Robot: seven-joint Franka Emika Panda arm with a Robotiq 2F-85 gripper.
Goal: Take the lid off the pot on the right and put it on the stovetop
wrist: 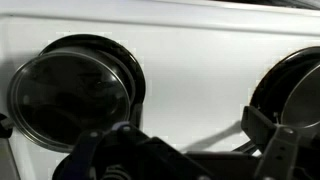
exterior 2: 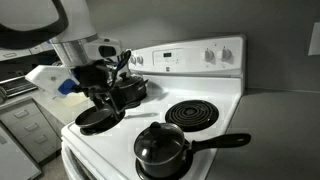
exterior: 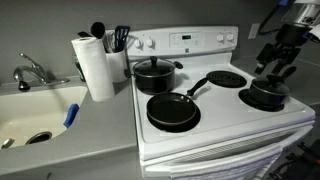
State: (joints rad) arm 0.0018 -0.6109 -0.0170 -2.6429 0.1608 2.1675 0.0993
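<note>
**Entry: the lid [exterior: 265,90], seated on the pot [exterior: 266,101]**

Location: I logged both on the right-side burner of the stovetop [exterior: 222,103]. They stood well apart from the larger lidded pot [exterior: 155,72] and the frying pan [exterior: 172,112].

Orientation: the lid lay flat with its knob [exterior 2: 158,135] upward. Being round, it had no long axis of its own. The pot's long axis followed its handle [exterior 2: 222,142], which ran roughly level toward picture-right in an exterior view.

Handling, in my judgement: light and rigid, with breakable glass and a smooth, slippery rim. I would take it by the centre knob and set it down gently.

End effector [exterior: 278,66]: it hung above the stovetop between the pot and the frying pan, clear of the lid. Its fingers were spread wide and carried nothing.
</note>
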